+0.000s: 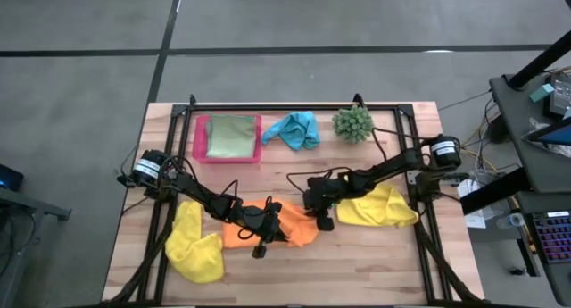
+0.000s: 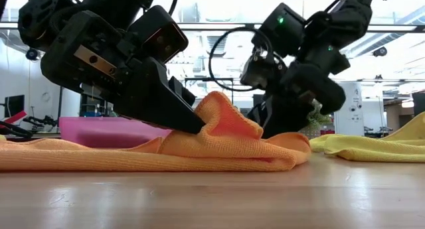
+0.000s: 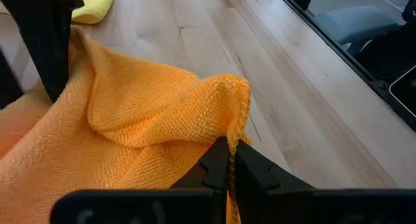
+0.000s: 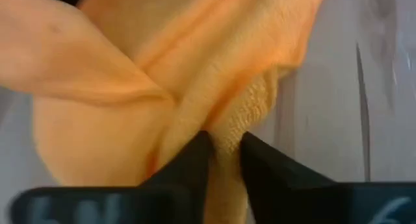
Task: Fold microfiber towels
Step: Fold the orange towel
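We are pinching the orange towel [image 1: 268,226] at mid-table with both grippers: the left gripper [image 3: 229,160] pressed tight on its near edge, the right gripper [image 4: 224,146] nipping its right end. The towel's long axis is running left-right between us, right gripper nearer the free corner.

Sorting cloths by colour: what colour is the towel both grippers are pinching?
Orange towel, shown best in the left wrist view.

Two black jointed arms — blocky matte housings, looped black cables. Silver-and-black round motor caps at both bases. Green indicator light on right arm's wrist; metal plate, glossy camera block on left arm's wrist.
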Motion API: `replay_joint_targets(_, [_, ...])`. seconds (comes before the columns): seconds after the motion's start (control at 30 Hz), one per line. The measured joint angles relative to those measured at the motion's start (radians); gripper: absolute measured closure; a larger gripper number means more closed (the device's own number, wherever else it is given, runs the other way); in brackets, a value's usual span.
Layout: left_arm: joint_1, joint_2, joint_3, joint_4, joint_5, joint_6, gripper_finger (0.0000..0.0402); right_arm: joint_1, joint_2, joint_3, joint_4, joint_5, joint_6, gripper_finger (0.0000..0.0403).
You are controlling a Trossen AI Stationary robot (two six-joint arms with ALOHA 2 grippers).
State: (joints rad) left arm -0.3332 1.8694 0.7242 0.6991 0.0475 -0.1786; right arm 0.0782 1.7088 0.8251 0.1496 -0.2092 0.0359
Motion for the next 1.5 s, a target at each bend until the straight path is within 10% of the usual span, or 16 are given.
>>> replay_joint_targets(0.5, [0.003, 0.0, -0.003, 0.001, 0.001, -0.002, 0.0402, 0.239, -0.112, 0.025, -0.022, 0.365, -0.199, 0.0393])
replay_joint_targets(1.07, [0.013, -0.005, -0.005, 0.005, -0.001, -0.026, 0.0402, 0.237, -0.074, 0.125, -0.1, 0.017, 0.173, 0.0265])
replay_joint_targets(1.5, [0.009, -0.005, -0.009, -0.02, -0.001, -0.025, 0.0402, 0.223, -0.1, 0.264, -0.447, 0.311, -0.009, 0.0234])
